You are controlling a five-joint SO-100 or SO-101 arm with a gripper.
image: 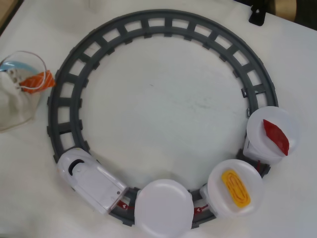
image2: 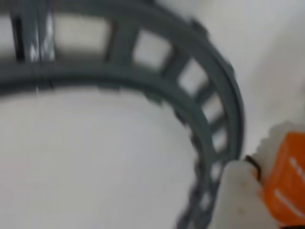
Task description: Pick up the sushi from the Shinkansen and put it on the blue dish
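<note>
Two fingers (image2: 267,191) clamped on sushi (image2: 288,179), over blue dish (image: 17,66); wrist view blurred.

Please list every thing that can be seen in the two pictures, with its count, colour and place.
track: one, grey, a ring on the white table.
Shinkansen: one, white, on the track at lower left of the overhead view, pulling three cars.
white plates: three, on the cars; the first behind the train is bare.
egg piece: one, yellow, on the middle plate.
pointed piece: one, dark red, on the last plate.
sushi: one, orange with white stripes, at the left edge of the overhead view, in the hand.
blue dish: one, light blue, mostly hidden under the hand.
hand: one, whitish, at the left edge, shut on the sushi.
</note>
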